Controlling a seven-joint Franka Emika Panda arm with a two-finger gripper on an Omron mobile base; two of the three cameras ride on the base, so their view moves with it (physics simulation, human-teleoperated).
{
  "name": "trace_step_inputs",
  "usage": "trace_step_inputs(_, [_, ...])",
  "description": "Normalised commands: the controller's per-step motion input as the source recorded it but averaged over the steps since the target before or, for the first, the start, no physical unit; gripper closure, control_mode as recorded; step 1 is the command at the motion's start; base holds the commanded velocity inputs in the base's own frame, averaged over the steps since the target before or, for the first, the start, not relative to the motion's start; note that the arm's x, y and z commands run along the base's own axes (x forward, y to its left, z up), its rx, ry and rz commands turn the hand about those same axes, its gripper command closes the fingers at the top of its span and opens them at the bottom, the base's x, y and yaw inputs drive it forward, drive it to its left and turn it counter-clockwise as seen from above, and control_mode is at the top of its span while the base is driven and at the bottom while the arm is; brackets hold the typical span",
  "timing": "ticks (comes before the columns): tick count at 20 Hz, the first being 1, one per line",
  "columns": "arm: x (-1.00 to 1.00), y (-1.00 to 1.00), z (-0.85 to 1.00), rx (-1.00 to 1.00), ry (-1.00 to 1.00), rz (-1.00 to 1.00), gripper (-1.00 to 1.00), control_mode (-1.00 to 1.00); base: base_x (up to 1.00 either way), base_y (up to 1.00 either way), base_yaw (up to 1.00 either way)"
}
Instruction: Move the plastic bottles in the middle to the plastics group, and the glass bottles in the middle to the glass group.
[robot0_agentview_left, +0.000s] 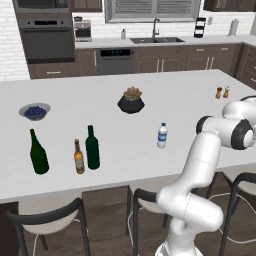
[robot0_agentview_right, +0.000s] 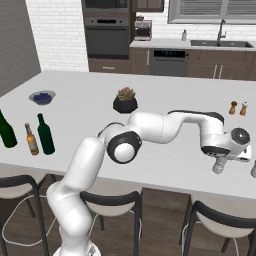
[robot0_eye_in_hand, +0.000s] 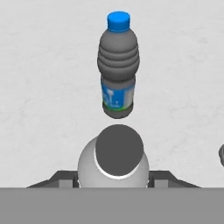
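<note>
A: Where is the plastic bottle (robot0_eye_in_hand: 119, 151)?
B: Upright at the table's (robot0_eye_in_hand: 43, 87) right end, near a blue-capped bottle (robot0_eye_in_hand: 118, 65), with the gripper (robot0_agentview_right: 220, 158) clamped on its shoulder.
A: Handling?
B: Probably light, thin-walled and smooth. Grip below the cap, gently.

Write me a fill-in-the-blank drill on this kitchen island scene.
1. The gripper is shut on a plastic bottle with a ___ cap.
2. The beer bottle stands between the wine bottle and a straight-sided ___ bottle.
3. The bowl holds ___ berries.

Missing words: dark; green; blue
</note>
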Motion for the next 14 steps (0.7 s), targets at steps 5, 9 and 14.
trace_step_inputs(5, [-0.02, 0.11, -0.31, 0.0, -0.23, 0.0, 1.0, -1.0, 0.0, 0.0, 0.0])
trace_step_inputs(9, [0.0, 0.08, -0.49, 0.0, -0.15, 0.0, 1.0, -1.0, 0.0, 0.0, 0.0])
trace_step_inputs(14, [0.16, 0.1, -0.14, -0.01, 0.04, 0.0, 1.0, -1.0, 0.0, 0.0, 0.0])
